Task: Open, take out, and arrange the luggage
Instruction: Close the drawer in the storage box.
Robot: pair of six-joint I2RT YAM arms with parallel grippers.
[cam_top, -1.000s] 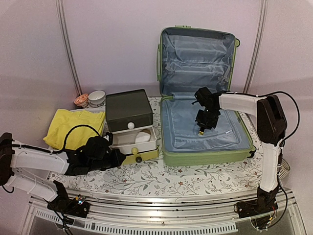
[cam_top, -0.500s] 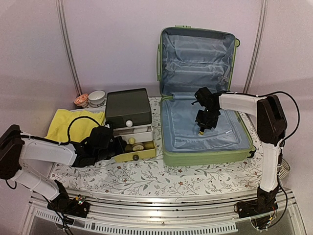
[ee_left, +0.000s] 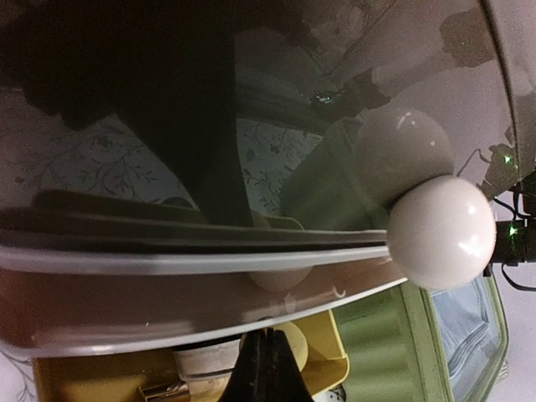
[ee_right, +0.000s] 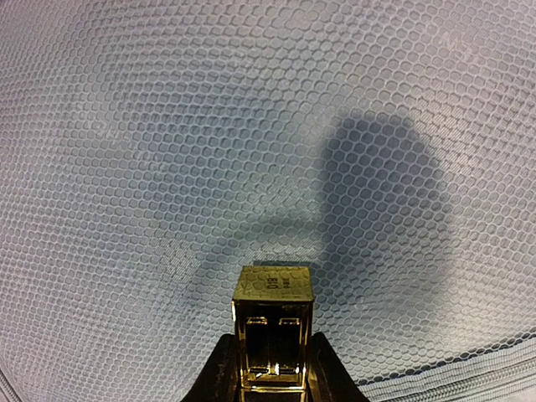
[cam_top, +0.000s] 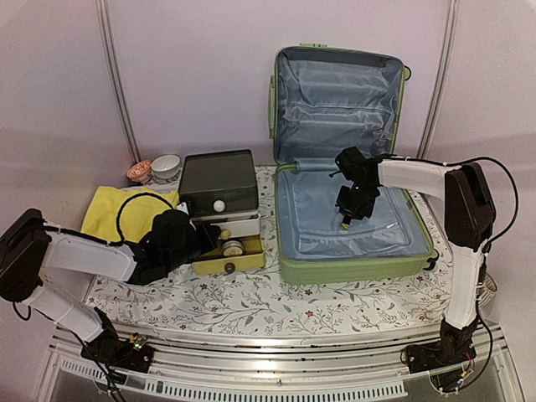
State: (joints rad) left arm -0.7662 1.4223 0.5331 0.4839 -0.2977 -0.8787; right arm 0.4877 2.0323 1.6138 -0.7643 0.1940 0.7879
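Top external view: the luggage (cam_top: 352, 270) lies open on the right half of the floral desk (cam_top: 276, 310). Its lid stands upright against the back wall and the pale blue lining of both halves shows. The right claw (cam_top: 346, 219) hangs over the lower half's lining, pointing down. In the right wrist view its fingers (ee_right: 219, 377) are narrowed on a small gold block (ee_right: 274, 335), one on each side, above the lining's mesh.

Left of the luggage sits a dark-lidded drawer box (cam_top: 219, 180) with a white knob (cam_top: 219, 205) on its front. Its yellow bottom drawer (cam_top: 226, 260) is pulled out, with a round item (cam_top: 233, 247) inside. The left claw (cam_top: 205, 239) is right at the box's front left. In the left wrist view its tips (ee_left: 266, 368) are pressed together, over the yellow drawer, with the knob (ee_left: 441, 232) close by.

A yellow cloth (cam_top: 113, 213) lies behind the left arm, and small bowls (cam_top: 166, 165) stand at the back, beside the box.
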